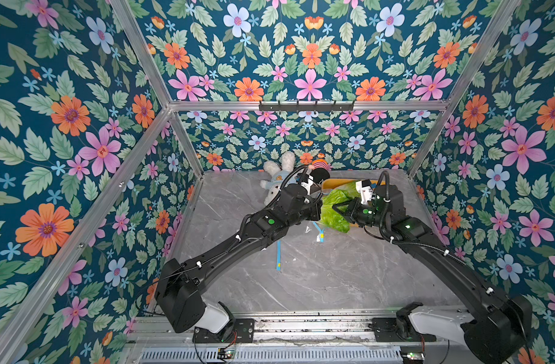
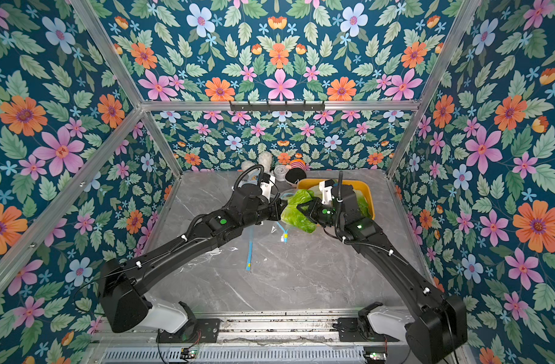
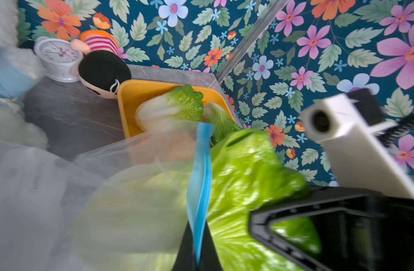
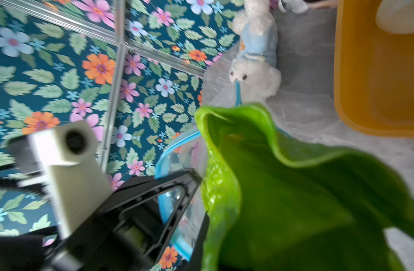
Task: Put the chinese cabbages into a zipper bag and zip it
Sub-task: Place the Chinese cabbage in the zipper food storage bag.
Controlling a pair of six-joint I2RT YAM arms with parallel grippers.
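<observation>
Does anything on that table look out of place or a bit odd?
Nothing is spilled or broken. Oddities: a black-haired rag doll lies toppled beside the yellow plastic tray, a white plush bunny lies flat nearby, and one leafy green cabbage sticks half out of the clear blue-rimmed zipper bag.

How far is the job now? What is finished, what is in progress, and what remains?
Done: nothing fully yet. In hand: the left pincer is shut on the blue edge of the zipper bag, while the right pincer grips one cabbage; its white base is inside, green leaves outside. Left: two cabbages in the yellow tray, then zipping.
</observation>
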